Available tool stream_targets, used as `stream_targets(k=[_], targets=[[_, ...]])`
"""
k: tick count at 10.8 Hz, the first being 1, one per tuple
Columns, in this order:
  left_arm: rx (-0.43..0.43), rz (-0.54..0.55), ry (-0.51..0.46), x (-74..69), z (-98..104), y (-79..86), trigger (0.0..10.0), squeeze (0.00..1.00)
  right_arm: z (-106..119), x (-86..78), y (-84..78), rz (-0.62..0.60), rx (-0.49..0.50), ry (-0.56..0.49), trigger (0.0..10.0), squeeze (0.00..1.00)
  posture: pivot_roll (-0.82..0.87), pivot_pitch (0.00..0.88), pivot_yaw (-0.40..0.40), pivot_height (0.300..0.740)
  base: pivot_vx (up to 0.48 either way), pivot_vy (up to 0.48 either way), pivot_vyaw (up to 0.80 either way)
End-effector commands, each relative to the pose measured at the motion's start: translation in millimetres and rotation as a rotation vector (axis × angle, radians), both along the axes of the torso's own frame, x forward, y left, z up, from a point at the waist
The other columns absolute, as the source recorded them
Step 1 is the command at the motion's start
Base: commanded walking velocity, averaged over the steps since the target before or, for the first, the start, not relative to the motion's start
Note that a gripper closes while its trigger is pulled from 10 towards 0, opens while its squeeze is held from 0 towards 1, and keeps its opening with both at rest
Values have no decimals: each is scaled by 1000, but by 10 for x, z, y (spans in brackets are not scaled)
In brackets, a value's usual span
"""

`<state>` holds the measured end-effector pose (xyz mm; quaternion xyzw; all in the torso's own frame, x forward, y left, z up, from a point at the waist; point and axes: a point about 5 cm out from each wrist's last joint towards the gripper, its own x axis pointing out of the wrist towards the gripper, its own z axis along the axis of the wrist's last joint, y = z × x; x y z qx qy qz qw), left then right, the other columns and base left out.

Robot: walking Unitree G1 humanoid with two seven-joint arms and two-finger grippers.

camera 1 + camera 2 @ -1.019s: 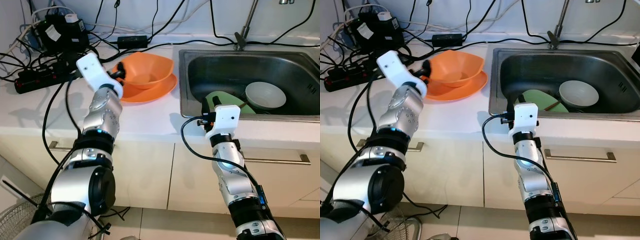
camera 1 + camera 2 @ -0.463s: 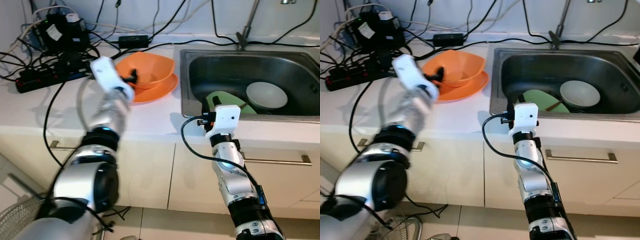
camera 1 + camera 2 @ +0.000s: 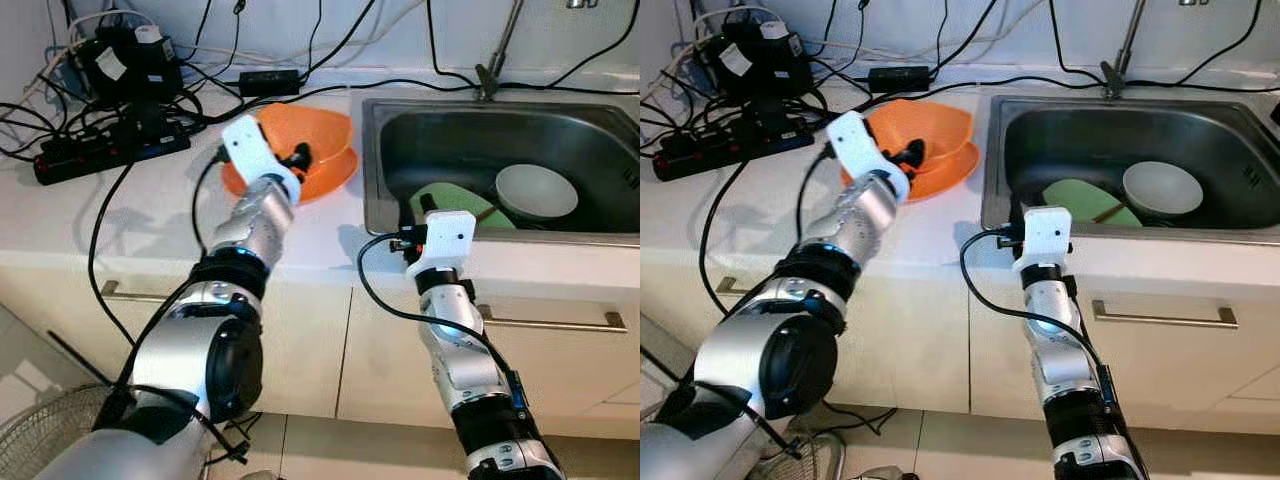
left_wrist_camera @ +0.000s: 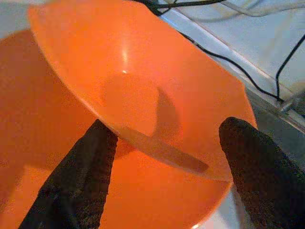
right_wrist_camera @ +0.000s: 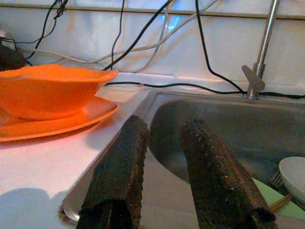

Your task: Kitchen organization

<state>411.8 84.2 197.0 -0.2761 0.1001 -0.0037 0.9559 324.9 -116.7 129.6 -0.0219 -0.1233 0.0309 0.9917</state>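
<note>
An orange bowl point(image 3: 320, 130) sits in an orange plate point(image 3: 338, 176) on the white counter, left of the sink. My left gripper point(image 3: 297, 156) is at the bowl's near rim, open. In the left wrist view point(image 4: 169, 126) the rim runs between the spread fingers, one finger point(image 4: 81, 171) low over the plate point(image 4: 43, 119). My right gripper point(image 3: 424, 204) hangs open at the sink's front left corner with nothing between its fingers point(image 5: 119, 162). In the steel sink point(image 3: 372, 150) lie a white bowl point(image 3: 536, 190) and a green plate point(image 3: 448, 200).
A black power strip point(image 3: 100, 157), adapters and tangled cables crowd the counter's back left. The faucet point(image 3: 497, 55) rises behind the sink. Cabinet fronts with a metal handle point(image 3: 560, 320) lie below the counter, and a fan point(image 3: 40, 440) stands on the floor at lower left.
My left arm has swung right along the counter, bringing its gripper from the bowl's left side to its near rim. The right arm has stayed put.
</note>
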Motion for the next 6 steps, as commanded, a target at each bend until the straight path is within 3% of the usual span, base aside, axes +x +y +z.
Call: stream_targets(k=[1, 4, 6], targets=[[-28, 9, 18, 17, 55, -17, 10000, 0, 34, 32, 34, 4, 1, -2, 10000, 0, 36, 0, 60, 740, 0, 0, 0], [-69, 43, 71, 11, -17, 9, 10000, 0, 29, 29, 45, 8, 3, 3, 10000, 0, 36, 0, 55, 740, 0, 0, 0], [-134, 99, 164, -39, -201, 26, 10000, 0, 30, 28, 34, 5, 0, 4, 10000, 0, 30, 0, 52, 740, 0, 0, 0]])
